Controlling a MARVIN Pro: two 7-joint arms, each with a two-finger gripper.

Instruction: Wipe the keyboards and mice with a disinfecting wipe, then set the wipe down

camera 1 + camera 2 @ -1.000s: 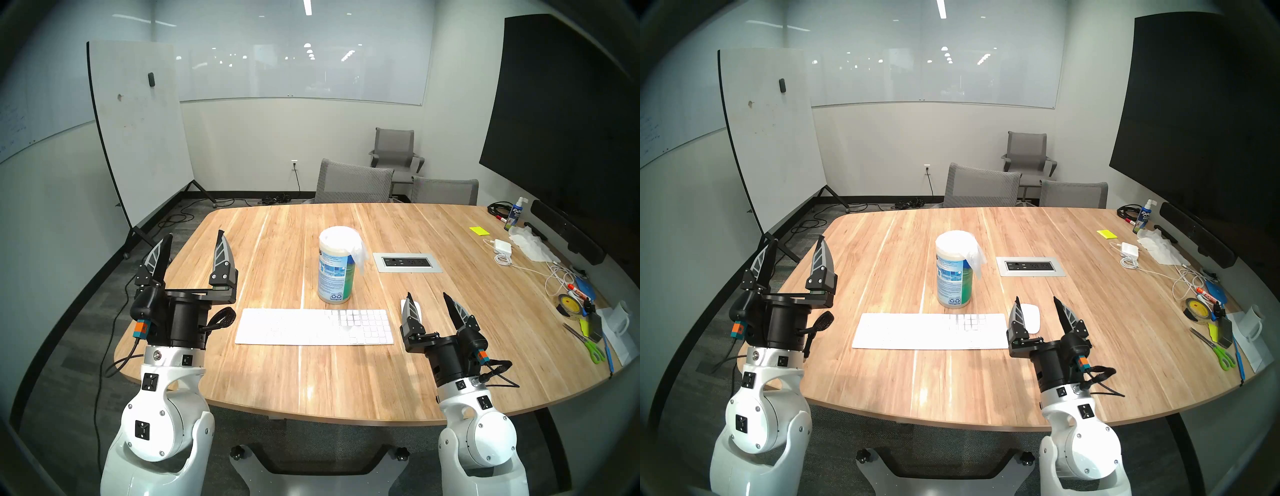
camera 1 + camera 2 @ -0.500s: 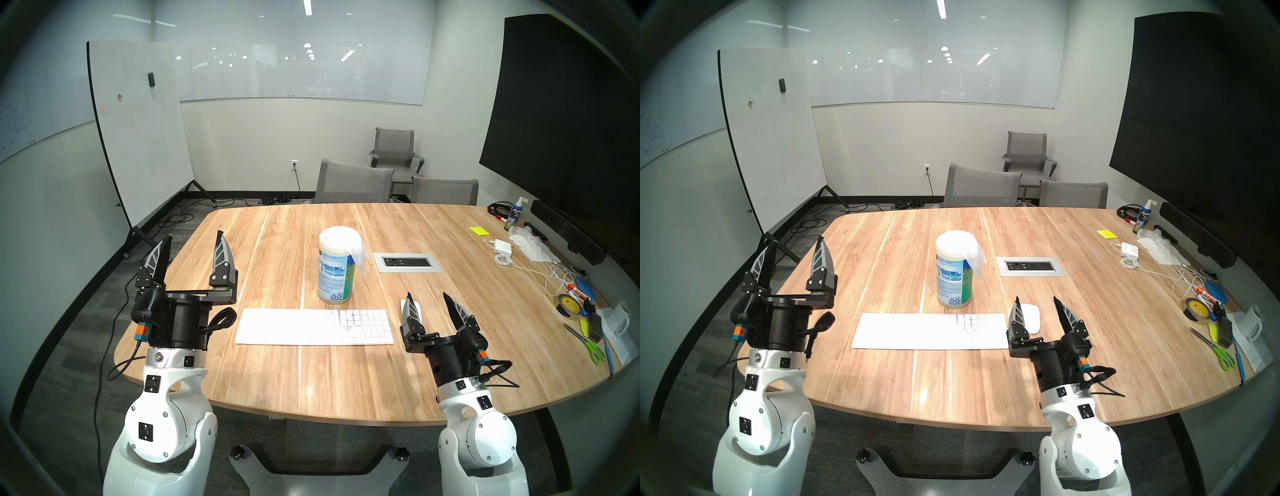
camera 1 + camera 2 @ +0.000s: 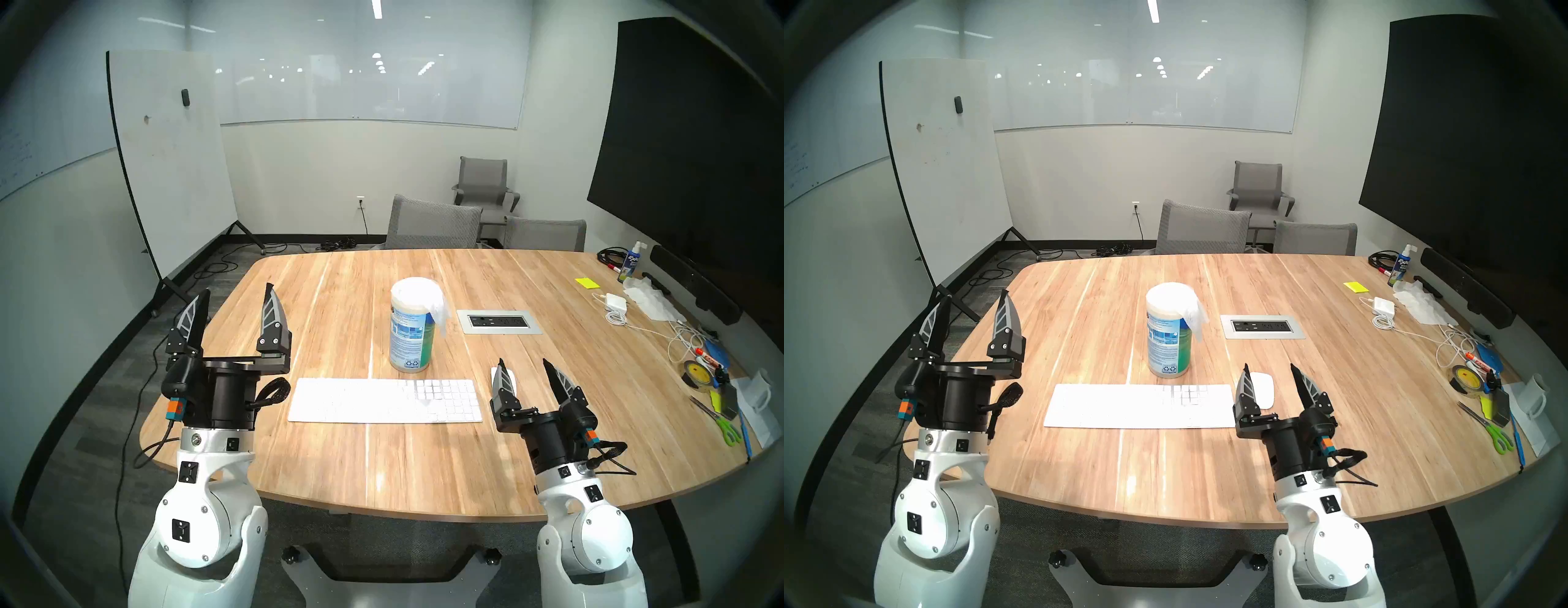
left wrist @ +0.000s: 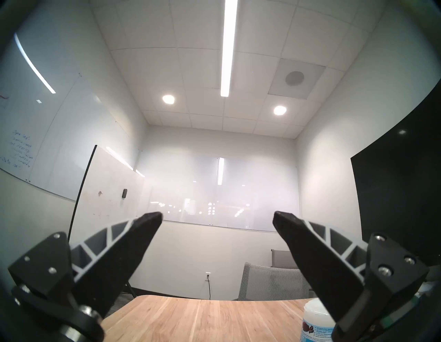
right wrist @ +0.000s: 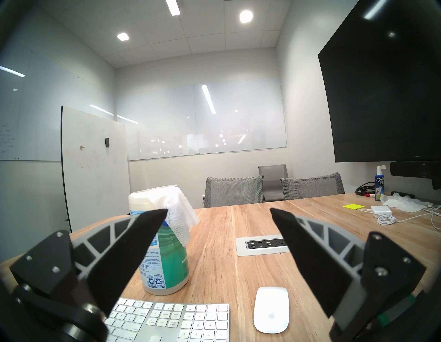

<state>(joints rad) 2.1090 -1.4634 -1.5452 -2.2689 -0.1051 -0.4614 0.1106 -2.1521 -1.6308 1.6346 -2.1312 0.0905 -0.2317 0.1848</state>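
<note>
Hidden mouse: in the head stereo left view the mouse [image 3: 512, 376] is mostly covered by a finger of the right end effector [image 3: 522, 366], only a white sliver showing just right of the keyboard [image 3: 385, 401].
Cut off: the right wrist view clips the keyboard's near and left parts; the left wrist view shows only the top of the wipes canister [image 4: 316, 320], behind its own right finger.
Hard to read: the canister label's small print is illegible.
Canister contents: the white canister with its blue-green label stands upright just behind the keyboard; the wipe [image 3: 440, 312] sticks out of its top and droops down its right side.
Left end effector [image 3: 237, 292]: fingers spread wide, nothing between them, raised left of the keyboard.
Right end effector: fingers spread, empty, raised just right of the keyboard.
View differences: the right wrist view shows the whole mouse and the key legends; the head views alone show the whole tabletop [image 3: 424, 467] and the scissors [image 3: 721, 420] far right of the keyboard.
</note>
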